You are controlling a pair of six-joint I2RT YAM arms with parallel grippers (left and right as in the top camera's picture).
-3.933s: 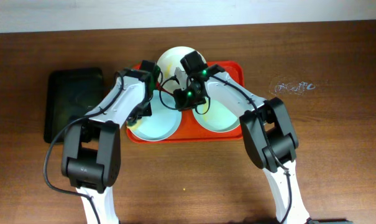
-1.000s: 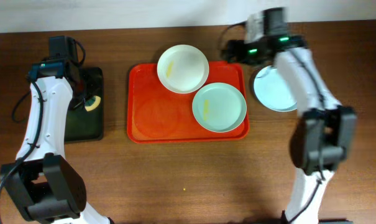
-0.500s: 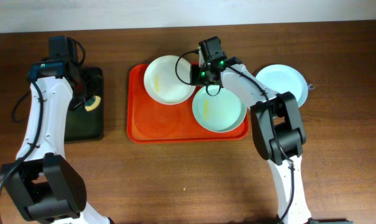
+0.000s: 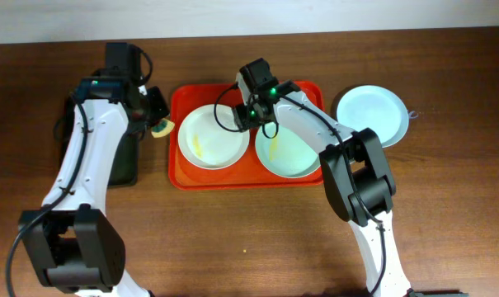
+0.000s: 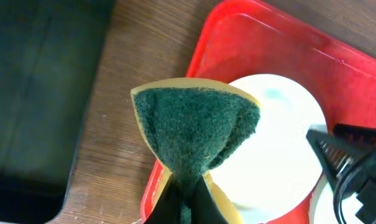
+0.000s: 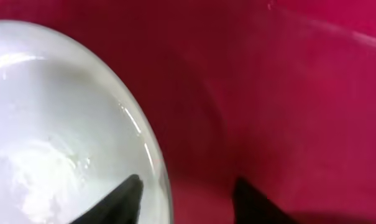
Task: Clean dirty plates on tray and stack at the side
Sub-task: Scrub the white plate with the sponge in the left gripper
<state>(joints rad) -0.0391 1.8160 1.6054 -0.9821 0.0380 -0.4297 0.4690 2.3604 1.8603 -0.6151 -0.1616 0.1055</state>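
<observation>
The red-orange tray (image 4: 307, 92) holds a cream-white plate (image 4: 208, 140) with a yellow smear on its left half and a mint-blue plate (image 4: 292, 153) with a smear on its right half. A second mint-blue plate (image 4: 373, 115) lies on the table to the tray's right. My left gripper (image 4: 156, 120) is shut on a green-and-yellow sponge (image 5: 197, 127) just above the tray's left rim (image 5: 200, 50), beside the cream plate (image 5: 281, 143). My right gripper (image 4: 242, 120) is open astride the cream plate's right rim (image 6: 151, 146). One finger (image 6: 119, 199) is over the plate and the other (image 6: 256, 202) is over the tray (image 6: 287, 93).
A black rectangular tray (image 4: 121, 165) lies on the table left of the red tray; it also shows in the left wrist view (image 5: 38, 93). Bare wooden table (image 4: 249, 239) runs along the front. A small scuff mark sits near the right plate.
The cream plate has slid from the tray's back to its left half. My left arm has carried the sponge from the black tray to the red tray's left rim. The right gripper followed the plate.
</observation>
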